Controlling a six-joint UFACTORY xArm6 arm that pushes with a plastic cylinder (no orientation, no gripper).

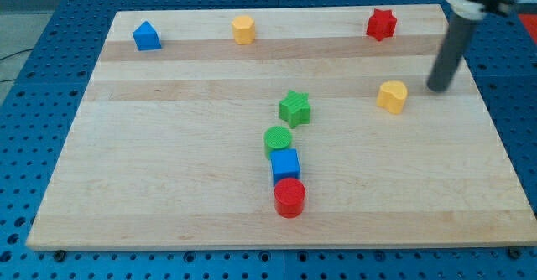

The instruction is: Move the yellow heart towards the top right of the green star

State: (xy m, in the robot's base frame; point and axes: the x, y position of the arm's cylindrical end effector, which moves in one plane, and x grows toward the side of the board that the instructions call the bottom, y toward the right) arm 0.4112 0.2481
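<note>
The yellow heart lies on the wooden board at the view's right of centre. The green star lies to its left, near the board's middle, with a clear gap between them. My tip rests on the board just to the right of the yellow heart, a short gap away and not touching it. The dark rod rises from the tip toward the view's top right.
A green cylinder, a blue cube and a red cylinder form a column below the green star. Along the top edge sit a blue house-shaped block, a yellow hexagon and a red star.
</note>
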